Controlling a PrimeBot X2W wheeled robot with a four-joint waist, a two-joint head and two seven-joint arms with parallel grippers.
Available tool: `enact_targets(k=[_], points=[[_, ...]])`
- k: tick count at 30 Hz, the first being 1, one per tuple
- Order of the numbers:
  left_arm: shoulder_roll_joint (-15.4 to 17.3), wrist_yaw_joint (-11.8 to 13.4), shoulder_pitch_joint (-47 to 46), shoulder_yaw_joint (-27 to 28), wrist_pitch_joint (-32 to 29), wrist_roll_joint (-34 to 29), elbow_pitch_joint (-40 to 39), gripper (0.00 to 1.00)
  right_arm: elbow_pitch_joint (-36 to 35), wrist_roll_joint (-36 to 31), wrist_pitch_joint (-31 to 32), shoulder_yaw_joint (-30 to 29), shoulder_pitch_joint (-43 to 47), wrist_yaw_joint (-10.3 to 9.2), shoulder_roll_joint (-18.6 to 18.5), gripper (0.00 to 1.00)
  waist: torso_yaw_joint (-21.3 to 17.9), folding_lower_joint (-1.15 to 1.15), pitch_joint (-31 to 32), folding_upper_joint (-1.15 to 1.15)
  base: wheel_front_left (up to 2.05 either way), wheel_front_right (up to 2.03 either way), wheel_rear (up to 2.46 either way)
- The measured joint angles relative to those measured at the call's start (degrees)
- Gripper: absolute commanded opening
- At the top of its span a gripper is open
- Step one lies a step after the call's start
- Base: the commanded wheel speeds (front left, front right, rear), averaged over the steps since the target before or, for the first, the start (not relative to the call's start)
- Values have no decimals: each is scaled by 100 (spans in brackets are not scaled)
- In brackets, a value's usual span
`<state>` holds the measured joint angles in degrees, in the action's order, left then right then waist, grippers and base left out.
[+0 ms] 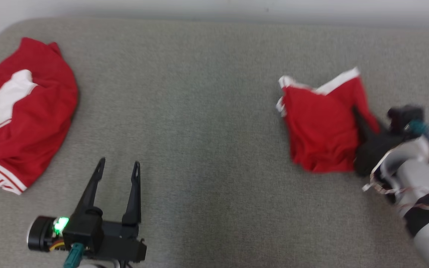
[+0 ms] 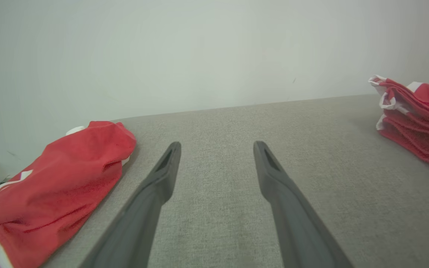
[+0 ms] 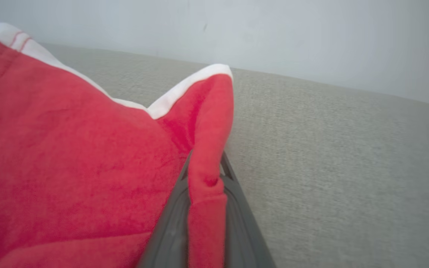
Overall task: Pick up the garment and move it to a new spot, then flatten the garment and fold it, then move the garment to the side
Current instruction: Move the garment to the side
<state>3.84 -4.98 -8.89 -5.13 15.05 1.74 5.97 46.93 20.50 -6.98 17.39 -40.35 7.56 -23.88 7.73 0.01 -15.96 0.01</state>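
On the grey surface (image 1: 199,111), right side: garment (image 1: 320,126), red with white trim, folded, its right edge pinched between the closed fingers of the right gripper (image 1: 358,113). Far left, by the surface's rounded corner: red-and-white heap (image 1: 24,111), loose. Left gripper (image 1: 120,162): fingers spread wide, holding nothing, near the front edge. Between the two cloths: a broad grey stretch running back to the wall (image 2: 199,56).
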Motion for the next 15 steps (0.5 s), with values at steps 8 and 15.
enact_targets(k=[8,15], points=[[-19,-49,-681,-187,0,-76,-470,100,-569,278,293,156,-752,0,-1367,0,-217,1,-745,0,0,0,0],[-23,-58,-1232,-402,0,-209,-956,100,-1040,506,603,-87,-1060,0,-2332,0,-389,0,-1480,0,0,0,0]])
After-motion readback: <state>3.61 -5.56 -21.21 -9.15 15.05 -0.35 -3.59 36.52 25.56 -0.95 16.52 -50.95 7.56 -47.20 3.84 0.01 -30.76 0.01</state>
